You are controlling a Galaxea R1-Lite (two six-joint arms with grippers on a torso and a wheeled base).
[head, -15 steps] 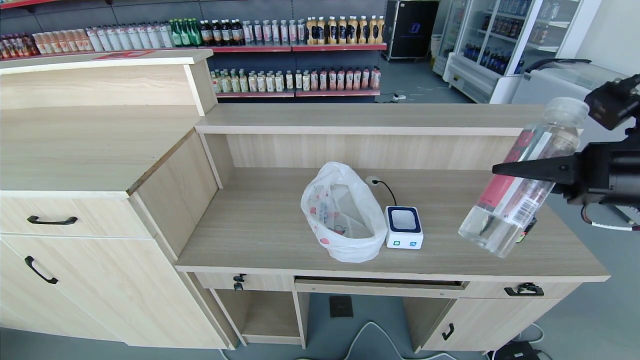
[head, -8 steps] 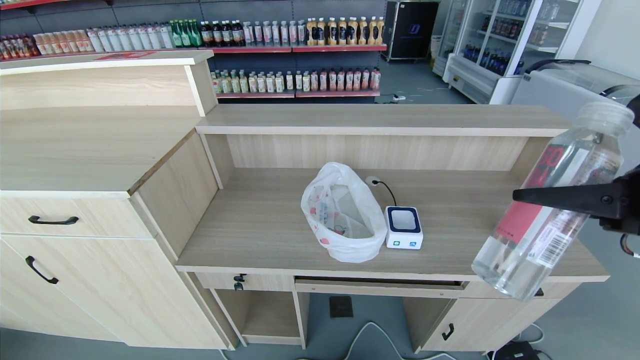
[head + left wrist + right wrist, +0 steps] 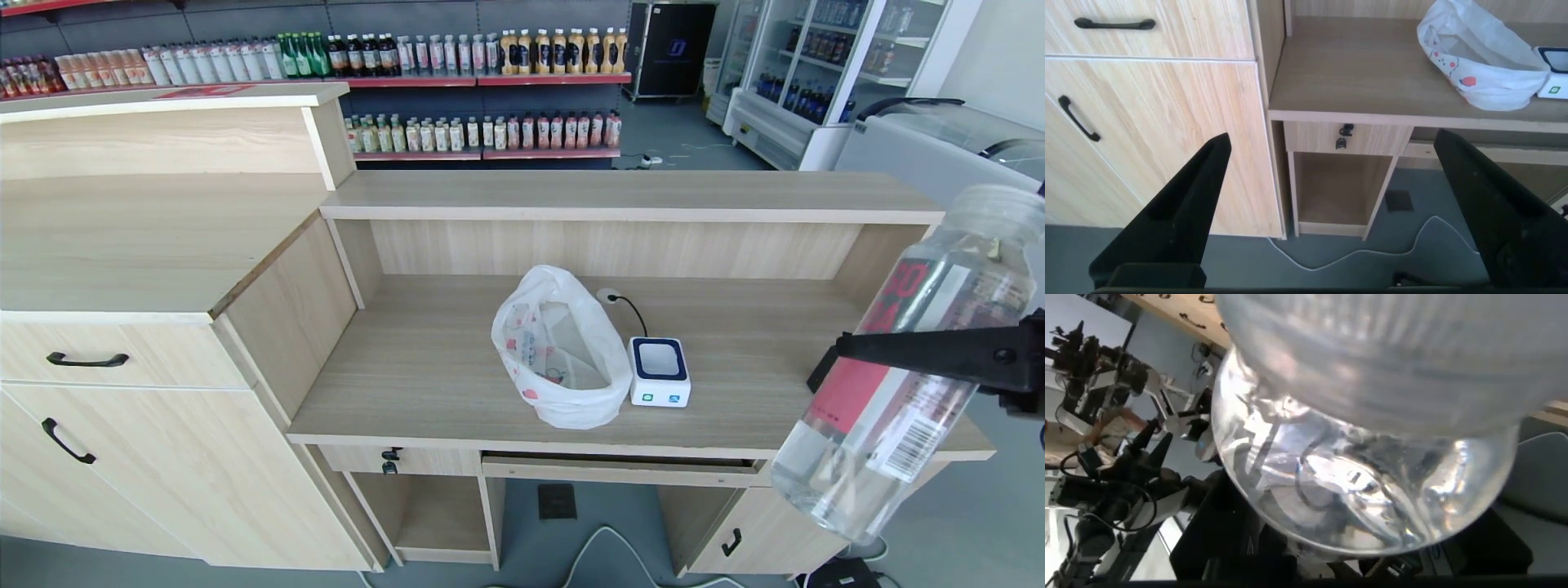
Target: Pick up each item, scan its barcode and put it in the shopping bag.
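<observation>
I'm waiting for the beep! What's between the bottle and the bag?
The small white scanner sits on the counter between bag and bottle, seen in the head view.

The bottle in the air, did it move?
Yes. The bottle drifted right and lower in the head view, away from the scanner; its base now overlaps the counter front edge.

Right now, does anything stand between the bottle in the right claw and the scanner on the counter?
Nothing visible does. The bottle, tilted in the right claw, is at the counter's right end; only counter top lies between it and the scanner.
</observation>
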